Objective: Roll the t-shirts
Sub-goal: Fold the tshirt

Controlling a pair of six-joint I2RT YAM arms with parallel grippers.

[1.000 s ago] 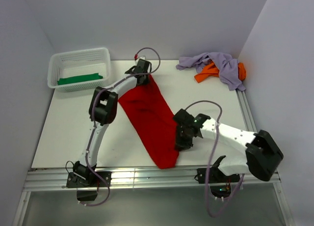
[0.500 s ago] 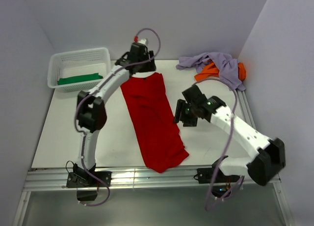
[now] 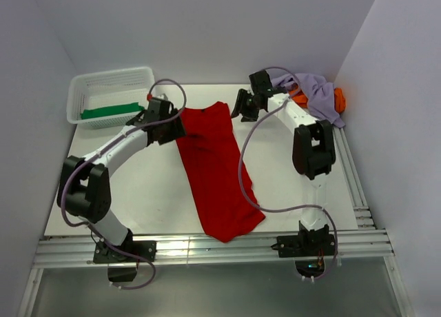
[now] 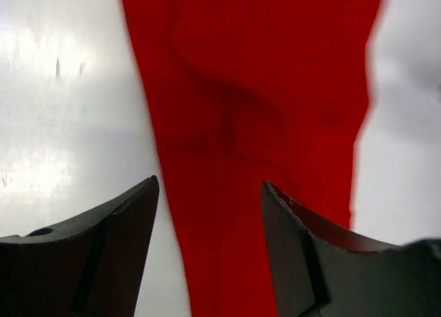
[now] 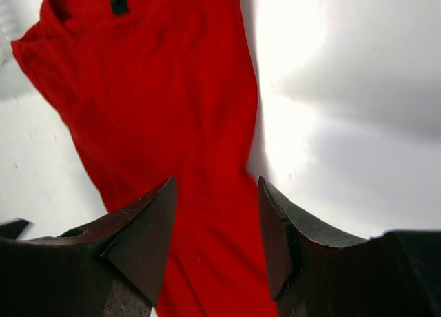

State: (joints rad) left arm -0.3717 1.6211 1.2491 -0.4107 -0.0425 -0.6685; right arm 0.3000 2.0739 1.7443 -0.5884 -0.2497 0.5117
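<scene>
- Both arms have swung since half a second ago: the right gripper (image 3: 242,106) left the middle of the red t-shirt (image 3: 215,167) for its collar end, and the left gripper (image 3: 172,127) dropped back to that end's corner on the side nearer the white basket (image 3: 74,100).
- Folded into a long strip, the red t-shirt lies flat on the table (image 3: 124,186). Its collar end is just beside the basket and its hem end is well away from it, toward the arm bases.
- A green t-shirt (image 3: 110,111) sits inside the basket. Lavender (image 3: 313,89) and orange (image 3: 289,105) ones are heaped on the far side of the red strip from the basket.
- In both wrist views the jaws stand wide apart with only red cloth beneath, so neither gripper holds anything.
- The step in hand looks like starting the roll at the collar. It should go best if both grippers pinch the two collar corners level with each other, turn the edge over tightly, then advance together away from the basket so the roll stays straight.
</scene>
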